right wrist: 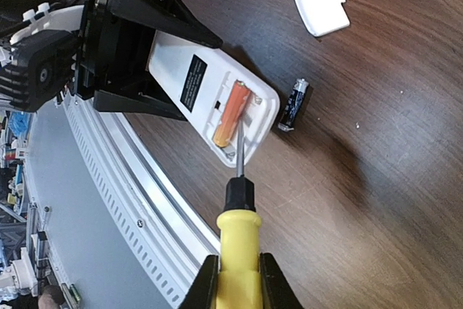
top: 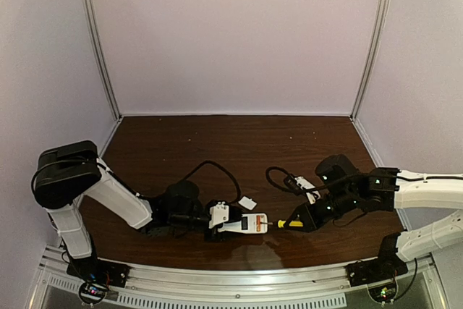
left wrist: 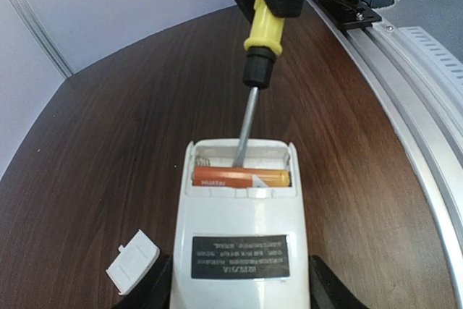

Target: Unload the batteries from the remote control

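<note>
The white remote control lies back-up, with its battery compartment open. My left gripper is shut on the remote's sides; it also shows in the top view. One orange battery sits in the compartment; the slot beside it is empty. The dark battery lies on the table just beyond the remote's end. My right gripper is shut on the yellow-handled screwdriver. The screwdriver's metal tip reaches into the empty slot next to the orange battery.
The small white cover piece lies on the dark wooden table beyond the remote, and also shows in the left wrist view. The metal rail of the table's near edge runs close beside the remote. A black cable loops behind the grippers.
</note>
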